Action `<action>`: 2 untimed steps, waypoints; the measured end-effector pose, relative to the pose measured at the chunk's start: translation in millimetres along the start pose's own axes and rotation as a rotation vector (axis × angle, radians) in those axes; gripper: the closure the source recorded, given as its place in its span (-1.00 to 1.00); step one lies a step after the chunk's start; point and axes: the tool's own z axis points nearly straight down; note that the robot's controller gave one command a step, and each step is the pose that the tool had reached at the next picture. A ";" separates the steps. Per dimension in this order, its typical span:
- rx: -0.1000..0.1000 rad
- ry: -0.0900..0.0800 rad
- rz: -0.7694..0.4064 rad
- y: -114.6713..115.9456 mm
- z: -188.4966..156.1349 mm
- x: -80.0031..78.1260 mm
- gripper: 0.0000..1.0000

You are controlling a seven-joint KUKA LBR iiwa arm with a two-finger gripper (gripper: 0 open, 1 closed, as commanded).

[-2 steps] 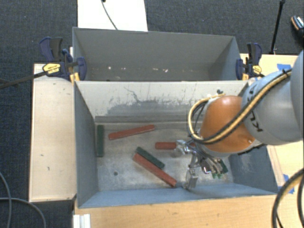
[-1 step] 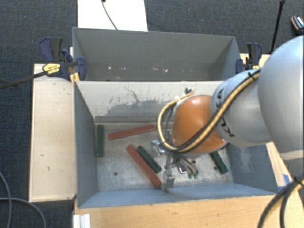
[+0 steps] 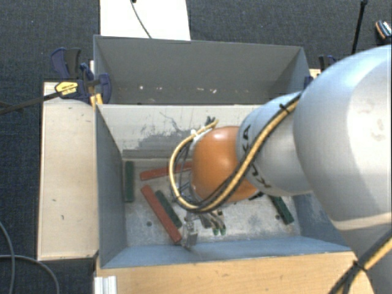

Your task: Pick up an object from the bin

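gripper (image 3: 188, 236) is down at the floor of the bin (image 3: 110, 182), close to the near wall, a bit left of centre. It sits at the near end of a long red bar (image 3: 160, 213) lying diagonally, far-left to near-right; touching or just beside, can't tell which. Can't tell if the gripper is spread or closed: the orange wrist cover (image 3: 214, 161) and cable loop (image 3: 173, 164) hide most of it. A dark green bar (image 3: 166, 206) lies alongside the long red bar, on its right. A second red bar (image 3: 156, 173) lies farther back, roughly left-right. Left green bar (image 3: 129, 181) runs along the left wall, right green bar (image 3: 282, 210) is well apart on the right. Small dark bits (image 3: 217, 227) just right of the gripper
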 end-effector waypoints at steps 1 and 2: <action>0.002 0.008 0.008 -3.9 1.5 2.3 1.00; 0.002 0.003 0.009 -3.9 0.3 0.2 -1.00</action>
